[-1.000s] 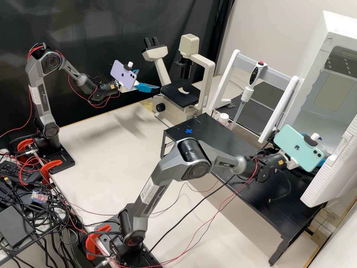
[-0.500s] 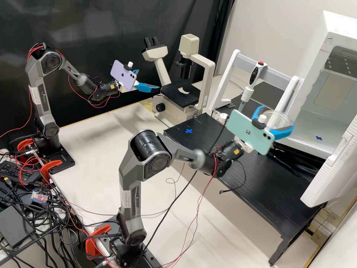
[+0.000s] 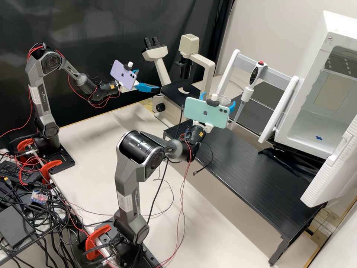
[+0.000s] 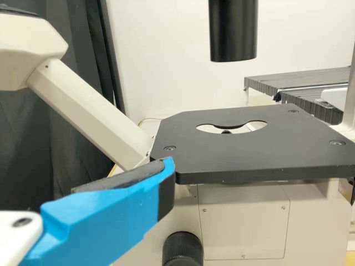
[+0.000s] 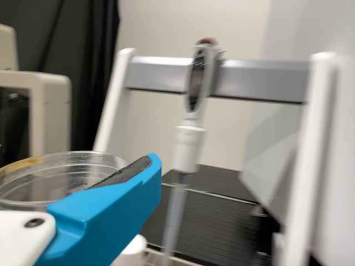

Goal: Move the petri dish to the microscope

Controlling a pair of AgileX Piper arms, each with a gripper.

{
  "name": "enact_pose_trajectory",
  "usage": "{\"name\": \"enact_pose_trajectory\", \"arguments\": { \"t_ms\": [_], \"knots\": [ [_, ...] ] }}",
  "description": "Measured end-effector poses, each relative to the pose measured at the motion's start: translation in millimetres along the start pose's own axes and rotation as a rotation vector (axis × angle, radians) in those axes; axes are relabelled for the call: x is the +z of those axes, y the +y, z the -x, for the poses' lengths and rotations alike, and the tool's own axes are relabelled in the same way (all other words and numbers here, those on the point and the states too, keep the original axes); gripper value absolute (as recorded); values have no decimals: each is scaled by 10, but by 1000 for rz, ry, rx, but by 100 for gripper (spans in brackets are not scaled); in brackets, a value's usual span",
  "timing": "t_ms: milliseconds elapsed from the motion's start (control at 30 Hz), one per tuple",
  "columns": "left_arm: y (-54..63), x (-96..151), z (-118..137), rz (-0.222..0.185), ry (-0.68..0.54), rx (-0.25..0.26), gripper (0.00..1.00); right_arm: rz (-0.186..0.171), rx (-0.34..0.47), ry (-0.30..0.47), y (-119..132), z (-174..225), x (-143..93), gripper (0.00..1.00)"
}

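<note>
Nearest us, a turquoise phone sits clamped behind the right pincer, probably so its camera looks along the fingers. That pincer grasps the clear petri dish by its sides, holding it roughly level above one end of the raised black platform; we judge the side grip leaves the base free to be set down flat, and the level hold guards against spilling. We cannot tell whether the dish contains anything.

Beyond, the left pincer is spread apart and unloaded beside the microscope, likely waiting in case it is needed. The microscope's black stage lies flat under the upper tube, with its cut-out beneath, so we expect the dish to go centred over that opening, entering low enough to miss the tube.

Farther back, the pipette hangs upright on its stand, presumably to protect its tip, and the white cabinet's door stands open, perhaps to give an arm access
</note>
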Motion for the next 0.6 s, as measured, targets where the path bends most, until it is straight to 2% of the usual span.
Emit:
{"name": "enact_pose_trajectory", "arguments": {
  "t_ms": [133, 233, 433, 600],
  "knots": [
    [0, 0, 0, 0, 0, 0, 100, -8, -38, 4, -220, -163, -107, 0],
    [0, 0, 0, 0, 0, 0, 100, 2, -67, 0, -367, -288, -177, 0],
    [0, 0, 0, 0, 0, 0, 100, 40, -107, -8, -622, -533, -337, 0],
    [0, 0, 0, 0, 0, 0, 100, 90, -135, 14, -777, -706, -521, 0]
  ]
}}
